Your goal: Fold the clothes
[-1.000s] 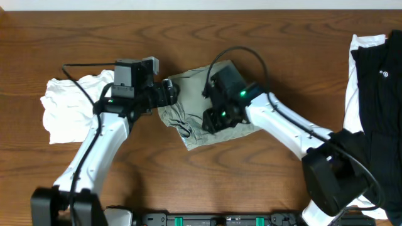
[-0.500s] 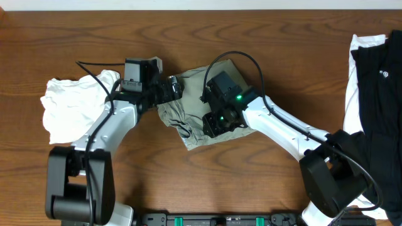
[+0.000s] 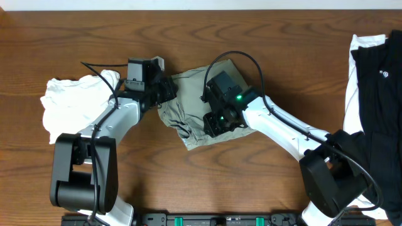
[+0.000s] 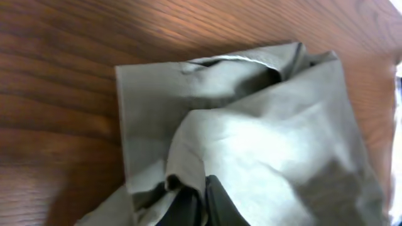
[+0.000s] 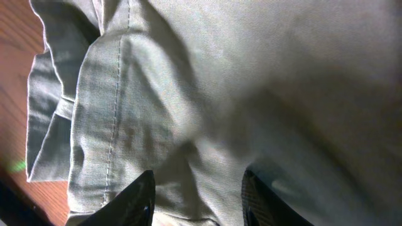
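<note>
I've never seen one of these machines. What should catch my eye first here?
Two white-and-black arms meet over crumpled khaki shorts in the middle of the wooden table. The left hand seems to pinch their left edge, while the open right hand rests on top of them. A white garment lies bunched at the left, and a black garment lies at the far right edge.

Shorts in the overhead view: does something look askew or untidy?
Yes. The shorts lie tilted against the edges of the table, and in the overhead view their lower left part is bunched into crumpled folds, not flat.
</note>
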